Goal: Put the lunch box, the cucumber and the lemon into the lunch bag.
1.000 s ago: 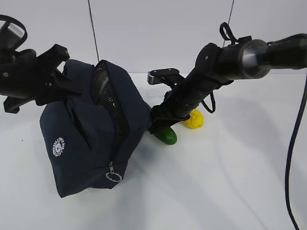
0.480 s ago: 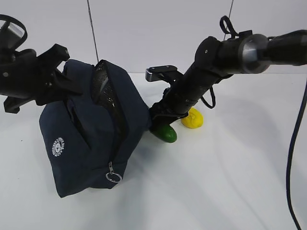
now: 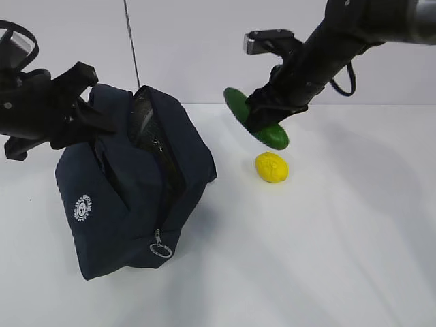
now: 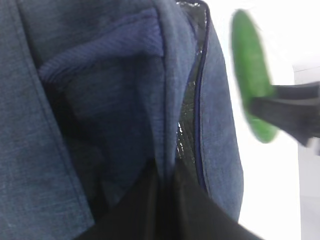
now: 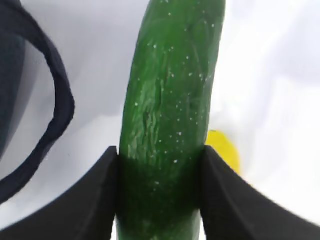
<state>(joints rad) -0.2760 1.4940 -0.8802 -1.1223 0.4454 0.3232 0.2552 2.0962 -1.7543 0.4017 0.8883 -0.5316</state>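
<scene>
Currently the cucumber is the item in hand: the right gripper has its jaws closed snugly on the cucumber's middle and holds it in the air above the yellow lemon, which lies on the white table just right of the navy lunch bag. The left gripper pinches the bag's fabric at the top, holding the mouth open. Next, I judge, the cucumber must travel left over the opening and go in lengthwise; no lunch box is visible.

One lunch bag, one cucumber, one lemon, two arms.
</scene>
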